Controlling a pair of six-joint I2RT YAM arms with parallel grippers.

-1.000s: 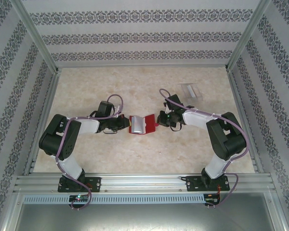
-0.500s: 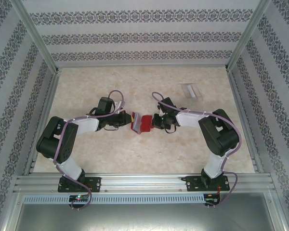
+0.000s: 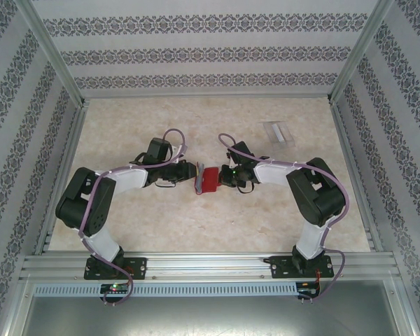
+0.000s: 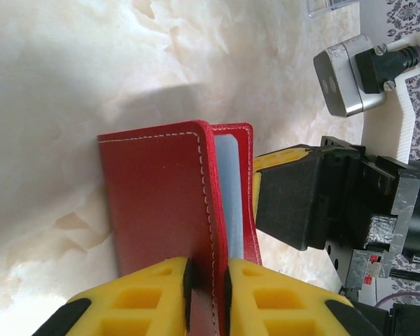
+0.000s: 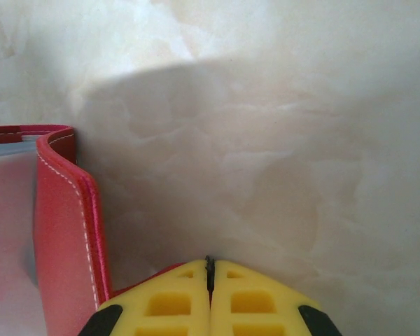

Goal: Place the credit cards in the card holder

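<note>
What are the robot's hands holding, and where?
The red card holder: left gripper pinches one flap's edge, right gripper the opposite flap's edge.

Both arms are folded with their elbows out to the sides and their forearms turned inward, so the two grippers face each other close together over the middle of the surface. The left arm (image 3: pixel 91 203) reaches right and the right arm (image 3: pixel 318 196) reaches left, both wrists low. The left gripper (image 4: pixel 206 280) has its fingers (image 4: pixel 147 294) a narrow gap apart, one on each side of a wallet (image 4: pixel 161 203) flap; whether they pinch it is unclear. The right gripper (image 5: pixel 210 280) has its fingers (image 5: pixel 259 301) pressed flat together, tips beside the wallet's other flap.
</note>
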